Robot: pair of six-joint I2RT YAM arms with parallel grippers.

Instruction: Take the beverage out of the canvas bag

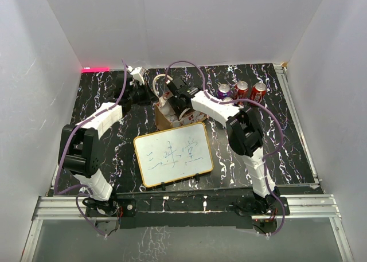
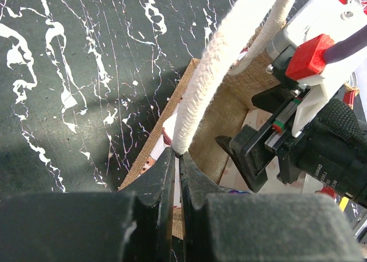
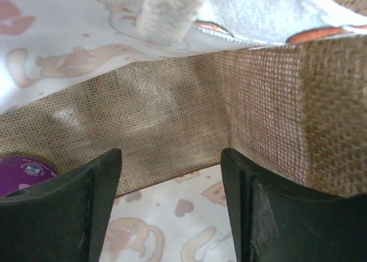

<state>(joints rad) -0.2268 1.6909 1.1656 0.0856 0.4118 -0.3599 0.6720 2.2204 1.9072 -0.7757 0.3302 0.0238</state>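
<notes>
The canvas bag [image 1: 164,114] stands behind the whiteboard, with tan burlap walls and a white printed lining. My left gripper [image 1: 150,96] is shut on one cream handle [image 2: 198,96], its jaws [image 2: 179,154] pinching the handle's lower end at the bag's rim. My right gripper [image 1: 175,103] is open and reaches down inside the bag; it shows black in the left wrist view [image 2: 252,153]. In the right wrist view its jaws [image 3: 172,176] stand apart and empty over the printed floor, facing the burlap wall [image 3: 166,121]. A purple can [image 3: 22,173], the beverage, lies in the bag left of the left finger.
A wood-framed whiteboard [image 1: 173,154] lies in front of the bag. A purple can [image 1: 223,90] and two red cans [image 1: 241,89] [image 1: 258,91] stand in a row to the bag's right at the back. White walls enclose the black marbled table [image 1: 103,90].
</notes>
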